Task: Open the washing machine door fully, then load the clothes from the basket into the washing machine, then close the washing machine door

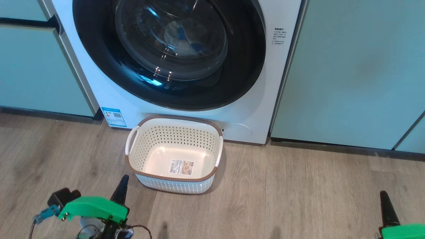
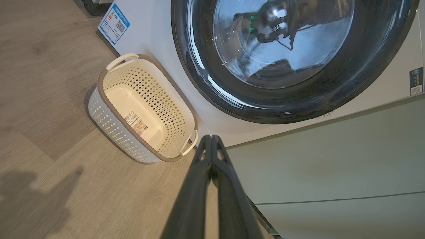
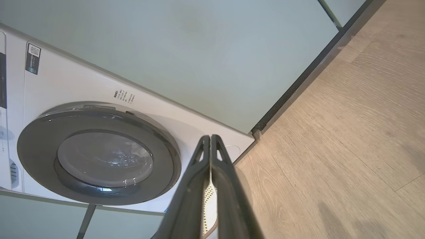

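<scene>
The washing machine stands between teal cabinets, and its round black-rimmed door lies shut against its front. Through the glass bowl I see the clothes, pale fabric with blue bits, inside the drum. The cream basket sits on the floor just before the washer, with just a label on its bottom. My left gripper is shut, low at the left, a little short of the basket's near corner. My right gripper is shut at the far right, away from both. The left wrist view shows the basket, the door and the shut fingertips of my left gripper.
Flat teal cabinet doors flank the washer on both sides, with a dark kick strip below. Wooden floor stretches open to the right of the basket. A blue energy sticker sits at the washer's lower left.
</scene>
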